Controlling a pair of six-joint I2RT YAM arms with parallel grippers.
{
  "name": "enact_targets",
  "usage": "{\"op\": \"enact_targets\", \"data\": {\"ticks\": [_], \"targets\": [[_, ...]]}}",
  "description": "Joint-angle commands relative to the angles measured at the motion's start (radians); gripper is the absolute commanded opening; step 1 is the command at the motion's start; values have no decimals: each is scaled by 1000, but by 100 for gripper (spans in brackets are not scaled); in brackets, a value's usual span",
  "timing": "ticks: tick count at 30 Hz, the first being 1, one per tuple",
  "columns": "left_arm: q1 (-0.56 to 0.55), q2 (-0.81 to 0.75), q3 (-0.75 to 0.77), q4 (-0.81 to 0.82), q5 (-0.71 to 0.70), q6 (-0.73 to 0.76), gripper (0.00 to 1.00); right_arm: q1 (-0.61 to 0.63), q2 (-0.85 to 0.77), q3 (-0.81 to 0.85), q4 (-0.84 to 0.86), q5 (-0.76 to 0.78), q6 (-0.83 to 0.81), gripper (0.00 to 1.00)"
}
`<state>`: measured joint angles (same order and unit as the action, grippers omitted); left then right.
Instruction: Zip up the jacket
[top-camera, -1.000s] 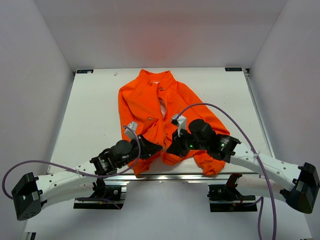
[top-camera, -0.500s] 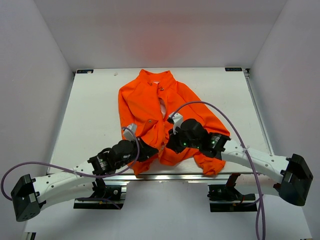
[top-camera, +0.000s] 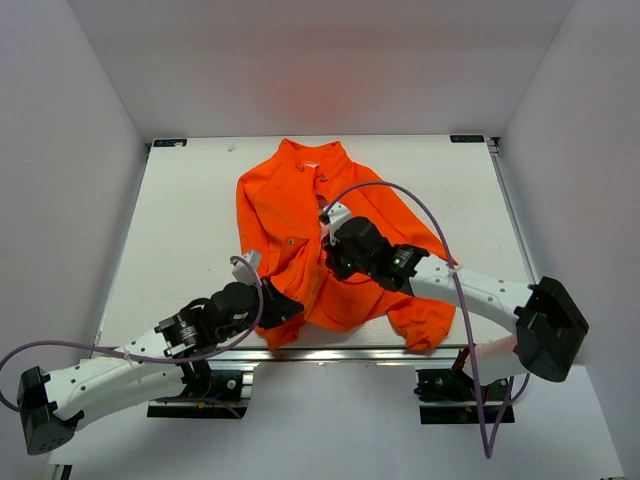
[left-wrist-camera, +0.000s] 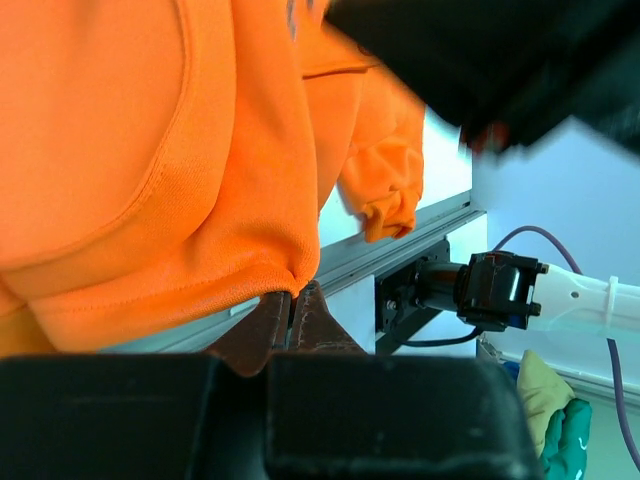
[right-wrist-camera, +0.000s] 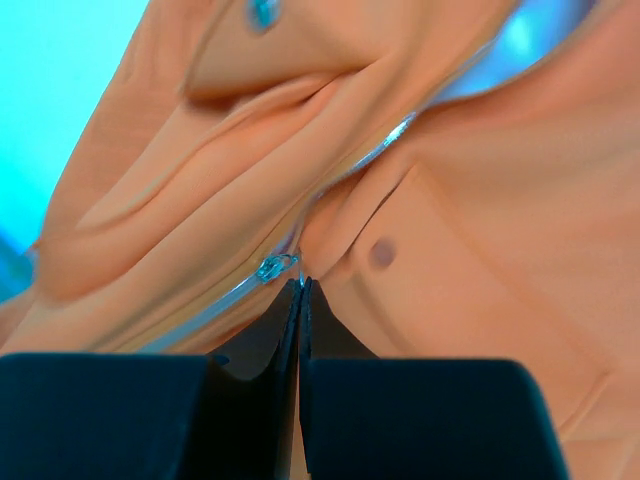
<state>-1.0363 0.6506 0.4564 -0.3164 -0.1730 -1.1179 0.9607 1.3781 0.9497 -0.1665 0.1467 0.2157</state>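
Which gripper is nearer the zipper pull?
Right. The right gripper has its jaws shut just beside the zipper pull, mid-front. The left gripper is shut on the bottom hem of the jacket, well away from the pull.

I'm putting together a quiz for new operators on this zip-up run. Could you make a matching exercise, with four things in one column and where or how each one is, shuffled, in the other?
Things:
1. left claw
2. right claw
3. collar
4. sleeve cuff

Places or states:
a. far end of the jacket, toward the back of the table
b. shut at the zipper pull
c. by the table's near edge, right side
d. shut on the bottom hem

Pairs: 1-d, 2-b, 3-a, 4-c
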Motion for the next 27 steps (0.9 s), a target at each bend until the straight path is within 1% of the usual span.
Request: {"op": "enact_targets", "data": {"ticks": [1, 4, 8, 12, 13, 15, 16, 19, 20, 21, 22, 24, 25, 26, 27], "targets": [[-5, -46, 30, -127, 35, -29, 0, -74, 42, 75, 101, 109, -45, 0], [-5, -71, 25, -142, 33, -40, 0, -123, 133, 132, 108, 113, -67, 0], [-5, -88, 42, -180, 15, -45, 0, -169, 212, 219, 113, 109, -113, 0], [-5, -104, 48, -225, 26, -63, 0, -215, 320, 317, 145, 165, -159, 0], [-5, -115, 45, -234, 39, -68, 0, -238, 369, 340, 162, 171, -179, 0], [-5, -127, 42, -268, 44, -86, 0, -261, 421, 421, 182, 206, -202, 0], [-5, -140, 39, -282, 44, -92, 0, -289, 474, 451, 189, 212, -211, 0], [-5, -157, 36, -308, 47, -106, 0, -341, 573, 576, 185, 203, -211, 0], [-5, -161, 30, -317, 53, -111, 0, -350, 594, 601, 205, 203, -254, 0], [-5, -164, 27, -335, 61, -128, 0, -358, 617, 630, 211, 217, -263, 0], [-5, -167, 21, -345, 78, -135, 0, -376, 669, 705, 205, 215, -275, 0], [-5, -174, 5, -362, 96, -154, 0, -402, 722, 779, 199, 212, -285, 0], [-5, -178, 5, -366, 102, -157, 0, -410, 778, 861, 194, 211, -286, 0], [-5, -183, 5, -380, 107, -164, 0, -419, 806, 900, 196, 212, -292, 0], [-5, -184, 2, -386, 110, -164, 0, -434, 869, 943, 194, 202, -295, 0]]}}
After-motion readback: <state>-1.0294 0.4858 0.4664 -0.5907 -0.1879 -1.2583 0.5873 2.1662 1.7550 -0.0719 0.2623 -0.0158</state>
